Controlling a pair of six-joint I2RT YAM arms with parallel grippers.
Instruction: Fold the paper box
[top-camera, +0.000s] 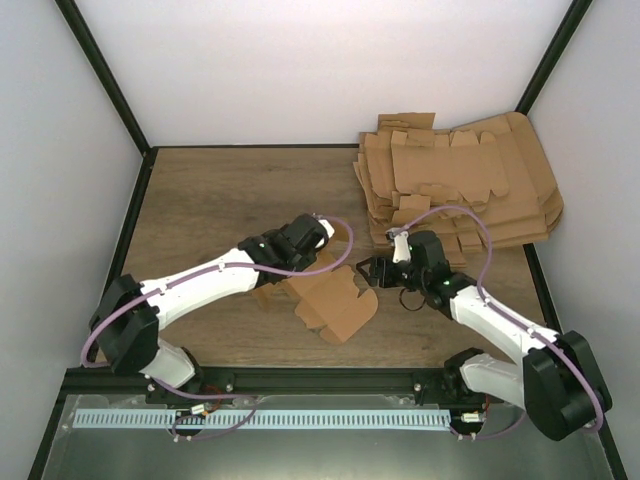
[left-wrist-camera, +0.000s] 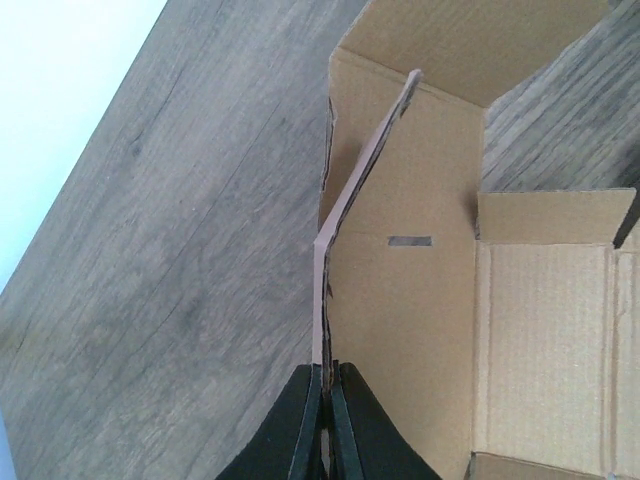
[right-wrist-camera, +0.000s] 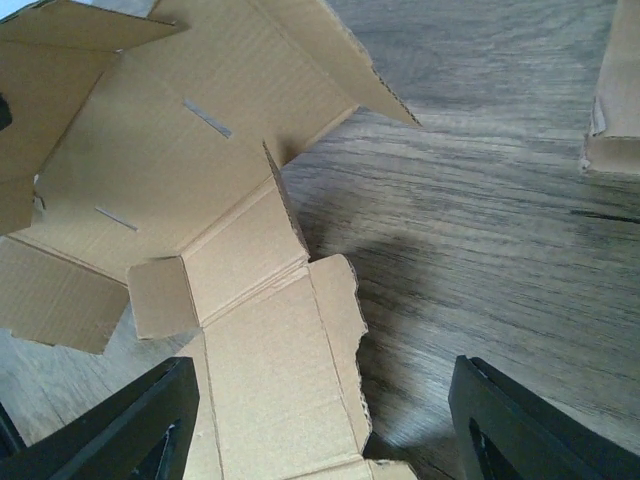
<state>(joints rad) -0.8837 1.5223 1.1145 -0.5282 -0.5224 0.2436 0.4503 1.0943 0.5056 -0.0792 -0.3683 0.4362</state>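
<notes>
The paper box (top-camera: 335, 303) is a partly folded brown cardboard sheet lying on the table between the two arms. My left gripper (top-camera: 322, 236) is shut on a raised side flap of it; in the left wrist view the flap's thin edge (left-wrist-camera: 345, 200) runs up out of the closed fingers (left-wrist-camera: 300, 430). My right gripper (top-camera: 372, 272) is open and empty just right of the box. In the right wrist view its fingers (right-wrist-camera: 130, 430) straddle a flat panel (right-wrist-camera: 280, 380) with a ragged tab, without touching it.
A pile of flat brown cardboard sheets (top-camera: 460, 180) lies at the back right, its corner showing in the right wrist view (right-wrist-camera: 615, 110). White walls with black frame edges (top-camera: 105, 80) enclose the wooden table (top-camera: 210, 200).
</notes>
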